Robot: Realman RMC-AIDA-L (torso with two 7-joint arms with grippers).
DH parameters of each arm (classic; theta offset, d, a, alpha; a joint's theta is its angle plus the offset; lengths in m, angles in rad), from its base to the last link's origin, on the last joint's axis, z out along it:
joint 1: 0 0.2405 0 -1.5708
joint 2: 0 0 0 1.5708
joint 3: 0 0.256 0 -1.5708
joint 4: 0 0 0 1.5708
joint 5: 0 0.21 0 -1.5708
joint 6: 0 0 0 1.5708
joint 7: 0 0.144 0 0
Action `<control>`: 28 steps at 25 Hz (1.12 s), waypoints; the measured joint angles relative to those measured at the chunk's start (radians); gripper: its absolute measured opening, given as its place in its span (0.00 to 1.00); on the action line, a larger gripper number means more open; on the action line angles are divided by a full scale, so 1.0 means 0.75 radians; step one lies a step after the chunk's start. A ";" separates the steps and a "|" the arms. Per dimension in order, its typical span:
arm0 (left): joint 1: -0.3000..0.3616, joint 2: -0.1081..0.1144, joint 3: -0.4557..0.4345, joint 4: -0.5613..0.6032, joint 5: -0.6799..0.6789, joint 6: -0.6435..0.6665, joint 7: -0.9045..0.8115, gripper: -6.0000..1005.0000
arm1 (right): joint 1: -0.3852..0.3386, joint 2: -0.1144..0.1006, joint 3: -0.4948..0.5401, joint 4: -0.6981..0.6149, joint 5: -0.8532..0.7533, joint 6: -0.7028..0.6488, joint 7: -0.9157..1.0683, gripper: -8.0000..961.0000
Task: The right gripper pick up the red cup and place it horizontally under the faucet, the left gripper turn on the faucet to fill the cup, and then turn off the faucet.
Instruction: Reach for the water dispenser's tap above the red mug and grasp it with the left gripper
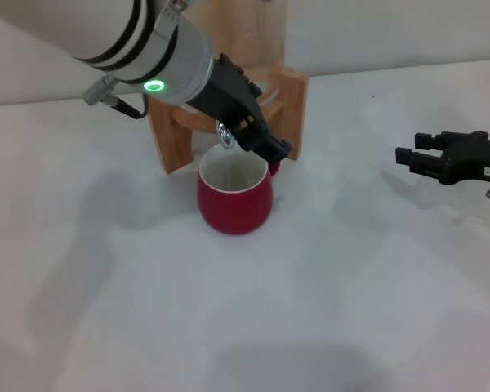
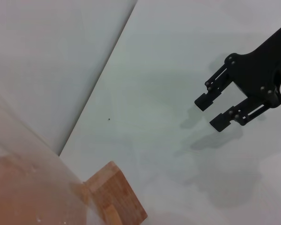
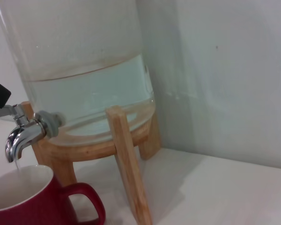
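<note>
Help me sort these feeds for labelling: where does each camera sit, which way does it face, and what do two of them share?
Head: on the robot's head, looking down at the red cup under the faucet; left hand at the faucet, right hand aside.
Left wrist: looks past the wooden stand across the table at the open right hand.
Right wrist: faces jar, faucet, cup; own fingers unseen.
Head and right wrist share cup, faucet.

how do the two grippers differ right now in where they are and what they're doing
The left gripper is up at the faucet, directly above the red cup; the right gripper hangs off to the right over bare table, away from both. The left tool's fingers are hidden against the faucet; the right tool's fingers stand open and hold nothing. Both are black tools.
</note>
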 joint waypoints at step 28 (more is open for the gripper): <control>-0.001 0.000 0.004 0.012 0.003 -0.057 -0.016 0.87 | -0.005 0.000 0.000 0.002 -0.005 0.000 0.017 0.51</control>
